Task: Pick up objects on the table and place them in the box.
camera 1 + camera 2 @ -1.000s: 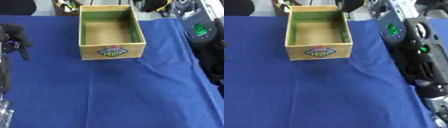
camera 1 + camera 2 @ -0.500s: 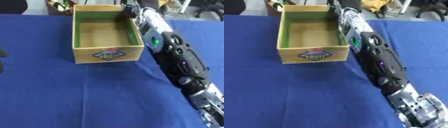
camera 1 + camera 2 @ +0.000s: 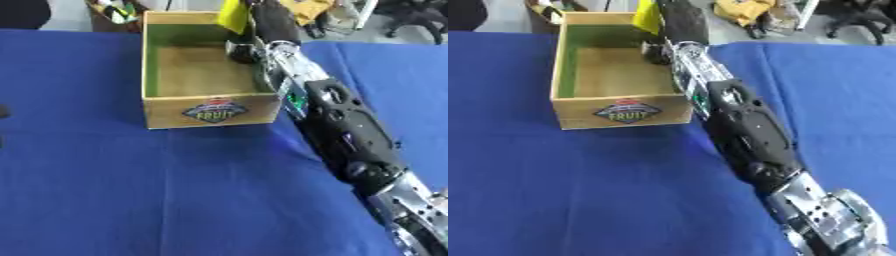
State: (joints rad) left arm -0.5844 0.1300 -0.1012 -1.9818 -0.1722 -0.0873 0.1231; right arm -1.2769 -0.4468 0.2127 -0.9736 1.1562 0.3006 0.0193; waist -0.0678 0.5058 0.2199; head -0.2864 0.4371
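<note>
Over the far rim of the box [image 3: 210,111], a yellow object [image 3: 234,15] is held clamped in the right hand [image 3: 267,22], the arm stretched diagonally across the blue table [image 3: 131,190].

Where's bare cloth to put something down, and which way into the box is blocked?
Bare blue tablecloth lies in front of the box and along its left side. The box floor looks bare. The right side is crowded: the right arm runs along that wall, with the right hand holding a yellow object over the far corner.
</note>
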